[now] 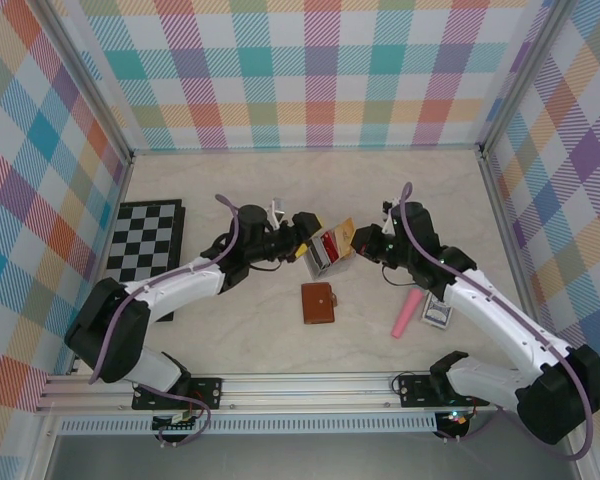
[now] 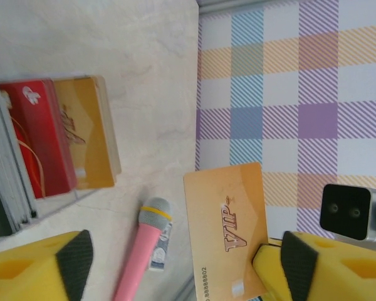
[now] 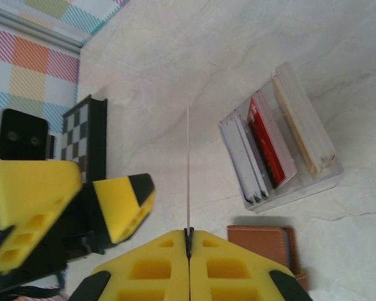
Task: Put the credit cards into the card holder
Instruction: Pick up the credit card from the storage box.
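Observation:
An orange "VIP" credit card (image 2: 229, 226) is held upright above the table, with my right gripper (image 3: 188, 235) shut on its lower edge. In the right wrist view it shows edge-on as a thin line (image 3: 188, 163). My left gripper (image 2: 185, 257) is open and faces the card's front from close by. One of its fingers (image 3: 122, 200) stands just left of the card without touching it. More credit cards, one red (image 2: 37, 138) and one orange (image 2: 84, 132), stand in a clear rack (image 1: 325, 255). The brown wallet lies closed below the rack and both grippers (image 1: 310, 232) (image 1: 363, 240).
A pink microphone (image 1: 407, 315) lies right of the wallet, with a small printed packet (image 1: 437, 315) beside it. A chessboard (image 1: 145, 240) lies at the left, and plaid walls enclose the table on three sides.

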Motion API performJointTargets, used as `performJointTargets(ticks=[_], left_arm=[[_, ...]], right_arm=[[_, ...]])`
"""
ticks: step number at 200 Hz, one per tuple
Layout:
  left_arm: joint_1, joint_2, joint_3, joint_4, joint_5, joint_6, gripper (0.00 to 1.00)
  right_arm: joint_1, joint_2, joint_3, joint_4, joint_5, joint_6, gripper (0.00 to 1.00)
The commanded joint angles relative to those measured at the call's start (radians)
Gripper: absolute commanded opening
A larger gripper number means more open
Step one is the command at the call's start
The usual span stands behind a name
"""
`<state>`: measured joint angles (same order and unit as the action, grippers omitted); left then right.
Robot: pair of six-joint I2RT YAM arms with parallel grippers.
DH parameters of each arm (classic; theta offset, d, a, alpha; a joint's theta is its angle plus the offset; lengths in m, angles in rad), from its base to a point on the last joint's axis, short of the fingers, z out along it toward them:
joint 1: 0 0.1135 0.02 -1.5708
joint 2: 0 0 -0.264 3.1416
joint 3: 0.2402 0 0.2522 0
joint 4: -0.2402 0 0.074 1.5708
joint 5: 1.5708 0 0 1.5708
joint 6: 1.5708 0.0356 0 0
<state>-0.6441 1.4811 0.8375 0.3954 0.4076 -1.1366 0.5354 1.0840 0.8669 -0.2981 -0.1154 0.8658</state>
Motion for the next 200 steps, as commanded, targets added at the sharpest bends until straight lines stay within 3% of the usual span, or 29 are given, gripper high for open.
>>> performJointTargets(ticks=[1,59,78,156,190,200], left_arm=[[-0.028,0.033,0.048,0.091,0.051,-0.023,0.75],[-0.035,0.059,0.046,0.165,0.086,-0.032,0.7],[-0.035,0.06,0.047,0.186,0.086,-0.036,0.64],[-0.035,0.064,0.036,0.244,0.091,-0.062,0.26],[-0.035,0.034,0.036,0.167,0.086,-0.01,0.01],[-0.034,0.023,0.039,0.135,0.086,0.014,0.0]], right_arm=[[-0.003,-0.034,-0.035,0.123,-0.041,0.133,0.06],[-0.002,-0.015,-0.055,0.214,-0.101,0.22,0.07],[-0.003,-0.006,-0.055,0.23,-0.123,0.233,0.07],[-0.008,0.011,-0.067,0.205,-0.146,0.248,0.12],[-0.045,0.026,-0.057,0.188,-0.233,0.207,0.25],[-0.079,0.033,-0.049,0.18,-0.298,0.18,0.3]])
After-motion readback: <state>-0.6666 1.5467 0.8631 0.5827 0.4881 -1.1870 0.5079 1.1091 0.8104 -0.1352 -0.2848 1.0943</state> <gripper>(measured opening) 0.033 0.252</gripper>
